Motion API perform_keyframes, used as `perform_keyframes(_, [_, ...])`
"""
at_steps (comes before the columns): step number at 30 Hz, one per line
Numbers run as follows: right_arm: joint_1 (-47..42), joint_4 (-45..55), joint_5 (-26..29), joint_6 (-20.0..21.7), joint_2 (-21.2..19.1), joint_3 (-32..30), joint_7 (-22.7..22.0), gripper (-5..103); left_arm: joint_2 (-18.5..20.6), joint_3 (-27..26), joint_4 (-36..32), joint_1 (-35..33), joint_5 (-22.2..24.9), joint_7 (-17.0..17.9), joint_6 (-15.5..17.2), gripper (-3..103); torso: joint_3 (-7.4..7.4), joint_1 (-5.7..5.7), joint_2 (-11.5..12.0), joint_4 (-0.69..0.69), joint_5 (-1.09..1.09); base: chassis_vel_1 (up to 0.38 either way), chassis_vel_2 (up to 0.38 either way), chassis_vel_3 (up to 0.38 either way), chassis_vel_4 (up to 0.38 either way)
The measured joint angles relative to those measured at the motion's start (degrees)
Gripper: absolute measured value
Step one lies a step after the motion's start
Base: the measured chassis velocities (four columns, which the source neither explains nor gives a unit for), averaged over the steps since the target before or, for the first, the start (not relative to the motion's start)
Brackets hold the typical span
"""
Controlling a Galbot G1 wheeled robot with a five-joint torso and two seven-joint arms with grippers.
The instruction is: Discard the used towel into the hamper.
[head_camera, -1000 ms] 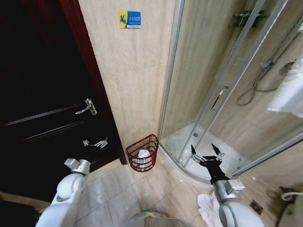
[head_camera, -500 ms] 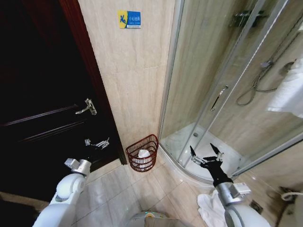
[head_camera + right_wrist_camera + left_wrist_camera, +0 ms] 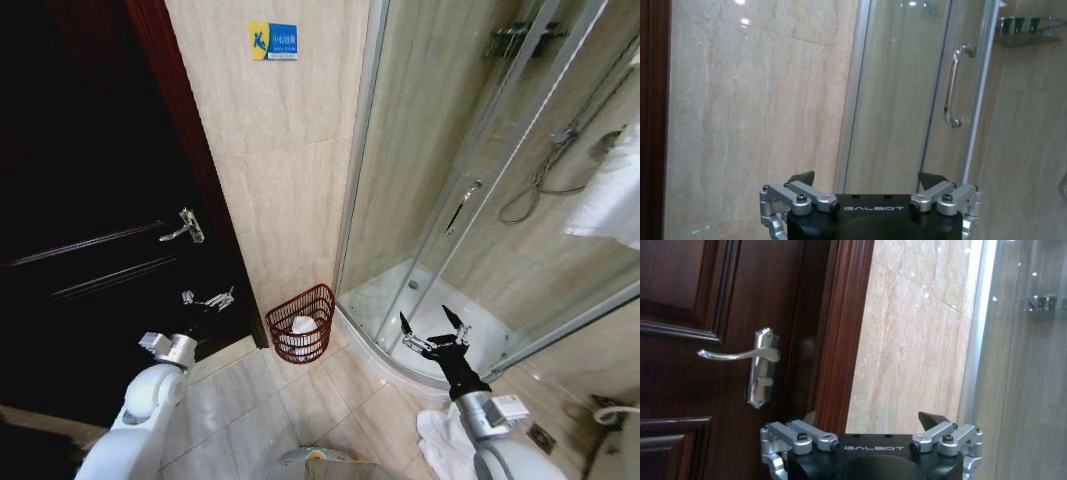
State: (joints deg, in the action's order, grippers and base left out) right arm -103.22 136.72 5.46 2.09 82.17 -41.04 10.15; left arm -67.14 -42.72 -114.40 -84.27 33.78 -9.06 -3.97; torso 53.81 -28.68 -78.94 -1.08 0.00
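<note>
Towel [image 3: 440,440]: on floor, well right of hamper, under right arm; right gripper [image 3: 432,333]: jaws apart, empty, right of hamper; left gripper [image 3: 208,299]: jaws apart, left of hamper; hamper [image 3: 301,322]: against wall, already holding white cloth; risk: gripper too high, grasp misses towel.

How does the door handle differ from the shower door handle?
The door handle is a horizontal lever on a tall backplate, mounted on the dark wooden door. The shower door handle is an upright curved bar fixed to the glass shower door, with no backplate. Both are shiny silver metal.
</note>
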Motion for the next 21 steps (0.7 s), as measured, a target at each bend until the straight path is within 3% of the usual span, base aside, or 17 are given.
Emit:
perform_keyframes(9, [-0.1, 0.1, -0.5, 0.5, 0.0, -0.2, -0.2, 100, -0.7, 1.3, 0.1, -0.5, -2.2, 0.2, -1.7, 100, 0.28, -0.26, -0.6, 0.01, 0.0, 0.0, 0.0, 0.0, 0.0])
perform_keyframes(21, [-0.3, 0.3, -0.8, 0.6, 0.4, -0.2, -0.2, 100, -0.7, 1.4, 0.1, -0.6, -2.3, 0.5, -2.5, 100, 2.05, -1.8, -3.9, 0.01, 0.0, 0.0, 0.0, 0.0, 0.0])
